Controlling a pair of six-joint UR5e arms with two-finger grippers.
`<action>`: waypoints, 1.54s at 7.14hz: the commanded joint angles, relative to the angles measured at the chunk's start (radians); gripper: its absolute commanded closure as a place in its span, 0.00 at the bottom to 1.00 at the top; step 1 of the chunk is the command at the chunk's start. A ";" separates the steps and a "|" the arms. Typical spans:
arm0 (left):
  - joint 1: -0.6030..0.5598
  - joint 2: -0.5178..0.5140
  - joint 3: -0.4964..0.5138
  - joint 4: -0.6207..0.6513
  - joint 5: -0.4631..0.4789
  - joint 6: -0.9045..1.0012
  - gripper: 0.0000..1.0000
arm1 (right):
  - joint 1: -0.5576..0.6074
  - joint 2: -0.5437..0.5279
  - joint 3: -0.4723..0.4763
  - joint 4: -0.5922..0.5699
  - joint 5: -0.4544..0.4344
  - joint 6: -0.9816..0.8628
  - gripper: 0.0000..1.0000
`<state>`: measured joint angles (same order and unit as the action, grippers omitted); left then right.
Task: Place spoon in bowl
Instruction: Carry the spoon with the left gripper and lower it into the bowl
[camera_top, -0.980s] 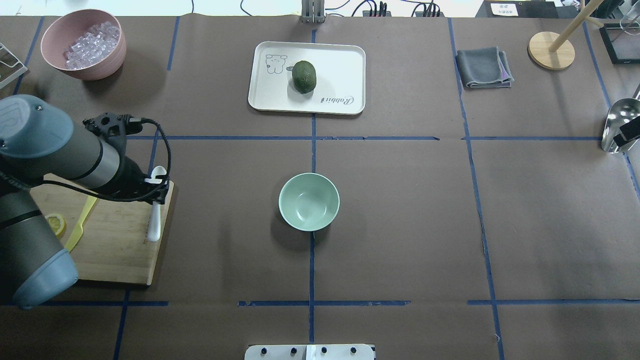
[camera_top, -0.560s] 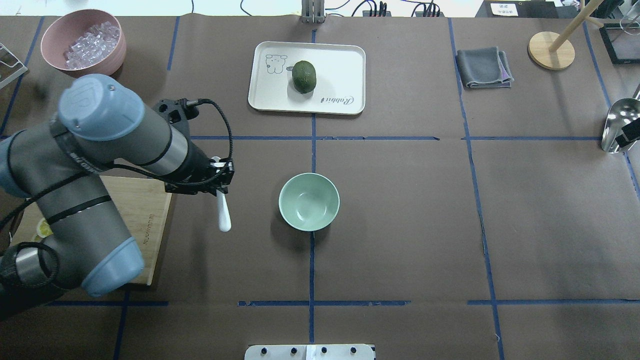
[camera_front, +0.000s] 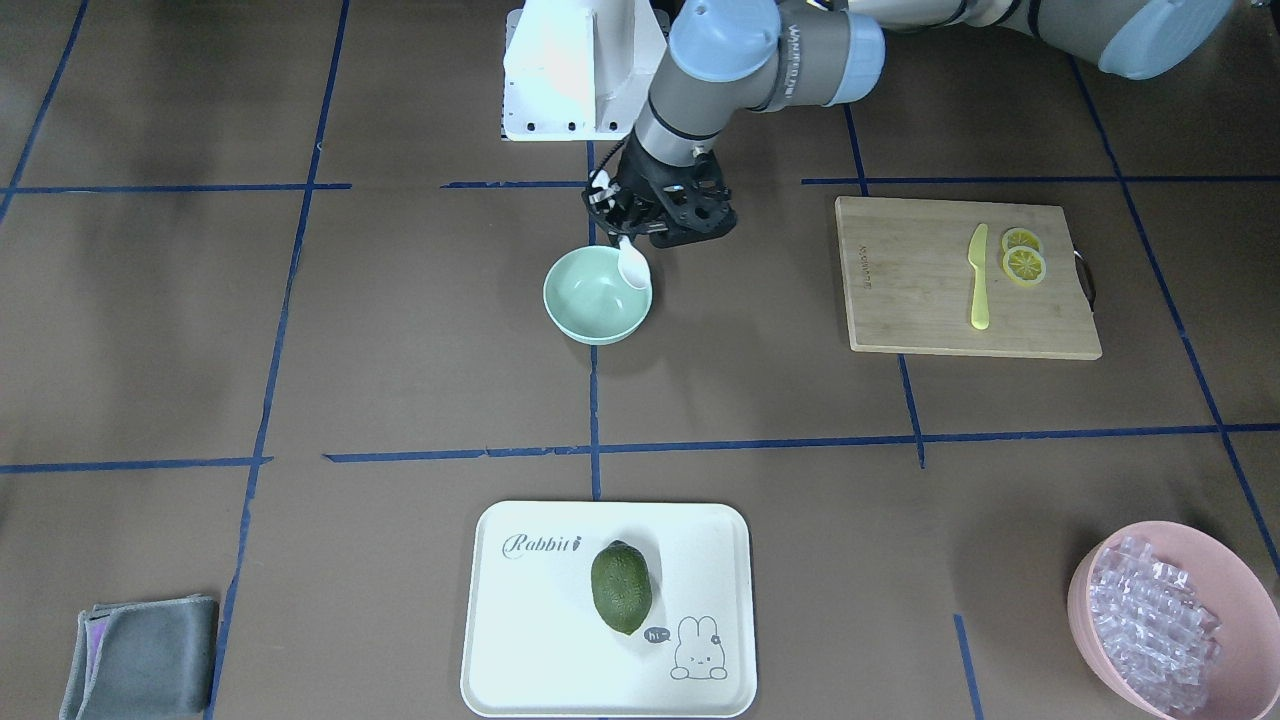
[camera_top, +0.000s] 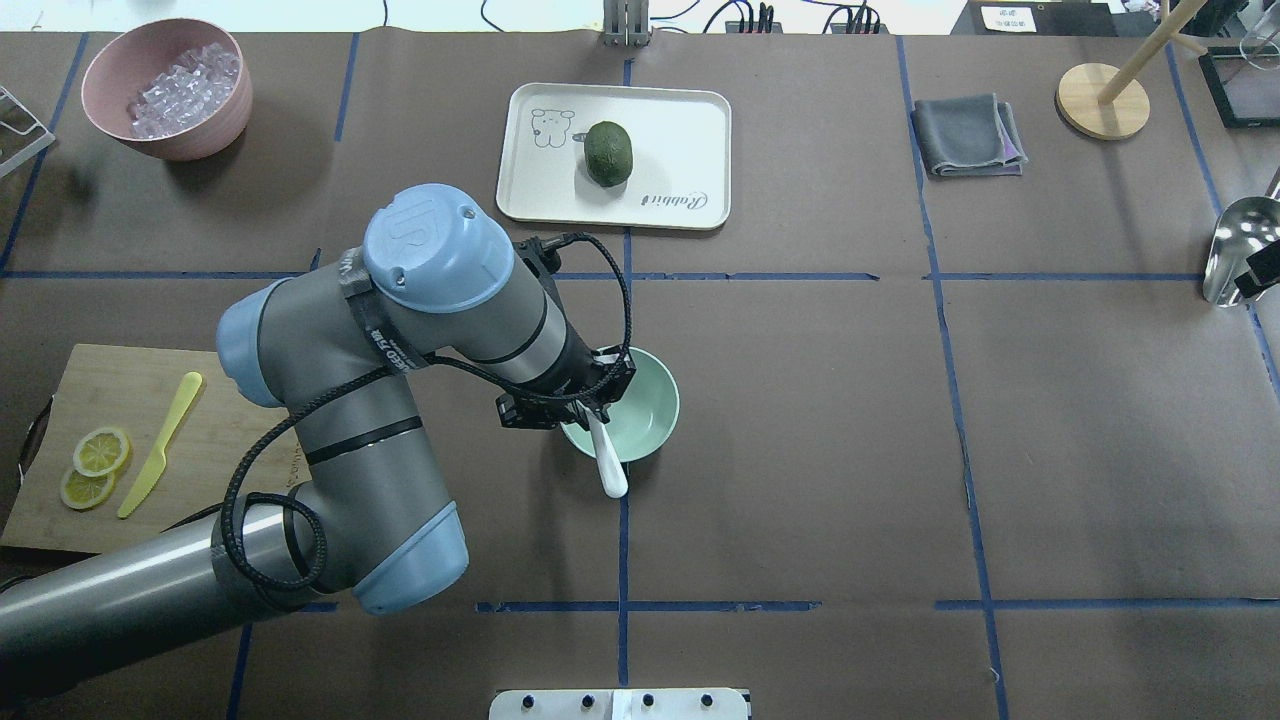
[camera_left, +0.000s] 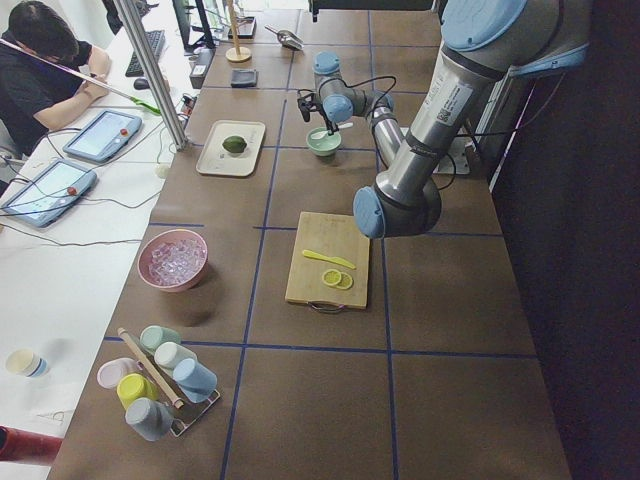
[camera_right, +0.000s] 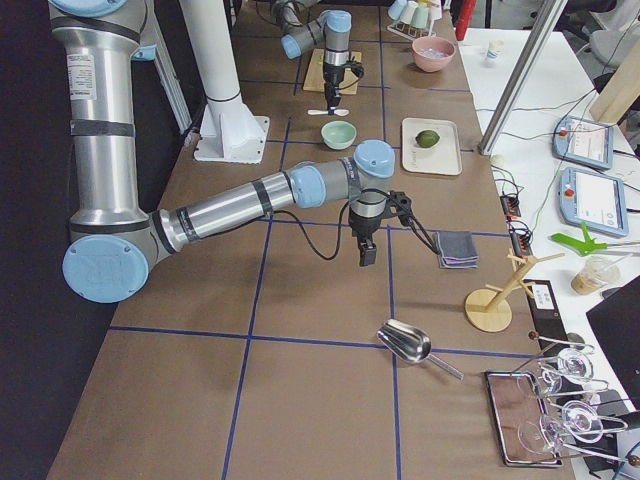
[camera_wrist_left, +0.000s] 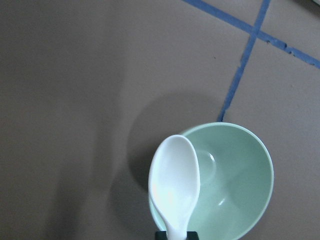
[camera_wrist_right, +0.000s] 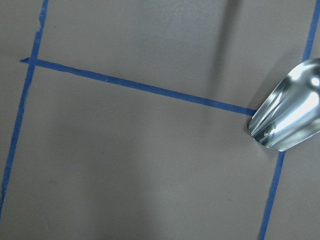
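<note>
The left gripper (camera_top: 585, 405) is closed on one white plastic spoon (camera_top: 608, 467); it grips the spoon between scoop and handle end, and the spoon lies about level. The oval scoop hangs over the one mint-green bowl (camera_top: 648, 405), at the side of the bowl nearest to the robot's left; in the left wrist view the scoop covers a part of the rim and a part of the glossy inside. The handle end reaches out past the rim toward the robot. I cannot tell whether the spoon touches the rim. The bowl stands upright near the middle of the table (camera_top: 800, 450), on a blue tape line.

The right gripper (camera_right: 366, 260) hangs above the table, well apart from the bowl and near one metal scoop (camera_top: 1235, 250); I cannot tell if its jaws are open or closed.

On the robot's left lies one wooden cutting board (camera_top: 230, 450); on it are one yellow-green knife (camera_top: 160, 445) and two lemon slices (camera_top: 100, 452), side by side. Beyond the board stands one pink bowl (camera_top: 235, 110) holding many clear ice-like pieces (camera_top: 185, 85). Beyond the mint bowl is one white tray (camera_top: 680, 130) with one dark green fruit (camera_top: 609, 152) on it. On the robot's right are one folded grey cloth (camera_top: 968, 135) and one wooden stand (camera_top: 1102, 100).
</note>
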<state>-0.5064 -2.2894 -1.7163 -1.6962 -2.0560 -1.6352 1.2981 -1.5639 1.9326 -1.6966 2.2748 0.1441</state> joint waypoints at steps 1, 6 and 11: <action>0.020 -0.021 0.032 -0.008 0.000 0.001 1.00 | 0.001 -0.001 0.000 0.000 0.006 0.000 0.00; 0.020 -0.025 0.107 -0.102 0.040 0.000 0.66 | 0.001 -0.001 -0.001 0.000 0.009 0.000 0.00; -0.035 -0.001 0.031 -0.061 0.048 0.012 0.00 | 0.019 -0.002 -0.018 0.000 0.032 -0.009 0.00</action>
<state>-0.5050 -2.3042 -1.6499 -1.7856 -1.9935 -1.6293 1.3039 -1.5651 1.9273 -1.6966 2.2892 0.1422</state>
